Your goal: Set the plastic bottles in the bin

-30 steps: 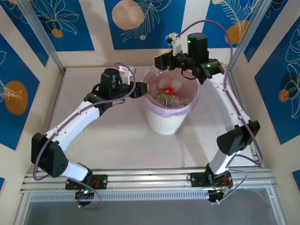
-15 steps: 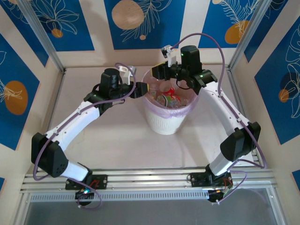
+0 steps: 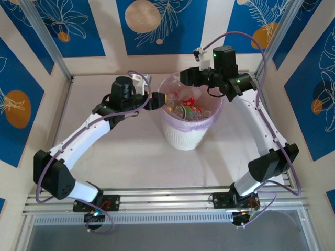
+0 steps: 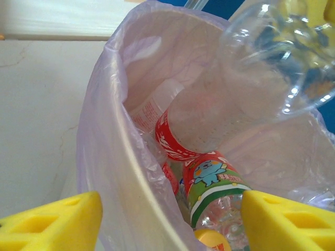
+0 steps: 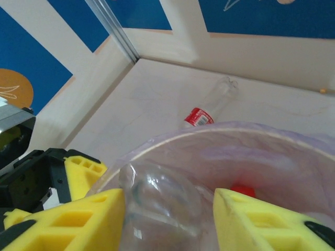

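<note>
The bin (image 3: 175, 135), white and ribbed with a pink liner, stands mid-table and holds several plastic bottles (image 3: 191, 107). My left gripper (image 3: 161, 98) is open at the bin's left rim (image 4: 135, 172), its fingers straddling the liner. Just inside lie a green-labelled bottle (image 4: 214, 183) with a yellow cap and a red-labelled one (image 4: 175, 141). My right gripper (image 3: 183, 77) hovers over the back rim, open. A clear bottle (image 5: 157, 196) sits between its jaws, touching the left finger with a gap to the right one. The same bottle (image 4: 261, 68) hangs above the bin.
Another clear bottle with a red label (image 5: 209, 107) lies on the table beyond the bin's rim (image 5: 172, 137), near the wall. Blue patterned walls and metal posts (image 3: 47, 47) enclose the table on three sides.
My left gripper's jaws have opened at the bin's rim. My right gripper dipped left over the bin, then drew back right, its jaws now parted around the clear bottle.
</note>
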Available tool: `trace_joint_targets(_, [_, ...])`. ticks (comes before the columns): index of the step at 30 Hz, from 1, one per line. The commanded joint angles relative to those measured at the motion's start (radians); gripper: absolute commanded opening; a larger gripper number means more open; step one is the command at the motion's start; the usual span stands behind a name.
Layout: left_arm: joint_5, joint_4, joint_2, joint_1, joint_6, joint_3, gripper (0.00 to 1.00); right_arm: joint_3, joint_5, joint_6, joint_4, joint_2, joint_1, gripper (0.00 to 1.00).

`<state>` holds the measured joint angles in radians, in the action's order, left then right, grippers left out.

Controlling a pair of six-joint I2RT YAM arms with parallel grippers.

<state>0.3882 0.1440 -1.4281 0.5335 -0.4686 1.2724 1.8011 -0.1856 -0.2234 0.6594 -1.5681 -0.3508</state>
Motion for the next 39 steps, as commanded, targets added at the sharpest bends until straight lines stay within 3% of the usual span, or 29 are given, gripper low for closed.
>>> trace_joint_targets(1, [0.015,-0.005,0.042,0.009,-0.005,0.026,0.8,0.051,0.014,0.003,0.085,0.037,0.01,0.52])
trace_joint_targets(8, [-0.02,0.031,0.124,-0.032,0.016,0.069,0.9,0.036,-0.012,-0.026,0.048,0.083,0.043,0.53])
trace_joint_targets(12, [-0.079,0.125,0.202,-0.134,0.053,0.091,0.9,-0.012,-0.018,-0.035,0.045,0.131,0.079,0.53])
trace_joint_targets(15, [-0.132,0.21,0.177,-0.211,0.089,0.099,0.89,-0.063,-0.019,-0.05,0.04,0.177,0.1,0.54])
trace_joint_targets(19, [-0.207,0.24,0.045,-0.275,0.122,0.093,0.89,-0.117,-0.031,-0.076,0.037,0.228,0.12,0.54])
trace_joint_targets(24, [-0.262,0.159,-0.207,-0.313,0.138,0.16,0.9,-0.155,-0.029,-0.101,0.035,0.281,0.132,0.54])
trace_joint_targets(27, [-0.261,0.154,-0.39,-0.319,0.175,0.278,1.0,-0.168,-0.037,-0.099,0.054,0.306,0.147,0.55])
trace_joint_targets(34, [-0.358,0.243,-0.723,-0.32,0.215,0.574,1.0,-0.177,-0.036,-0.065,0.132,0.346,0.172,0.74])
trace_joint_targets(39, [-0.33,0.313,-0.865,-0.323,0.208,0.697,1.0,-0.208,-0.031,-0.072,0.133,0.37,0.192,0.76])
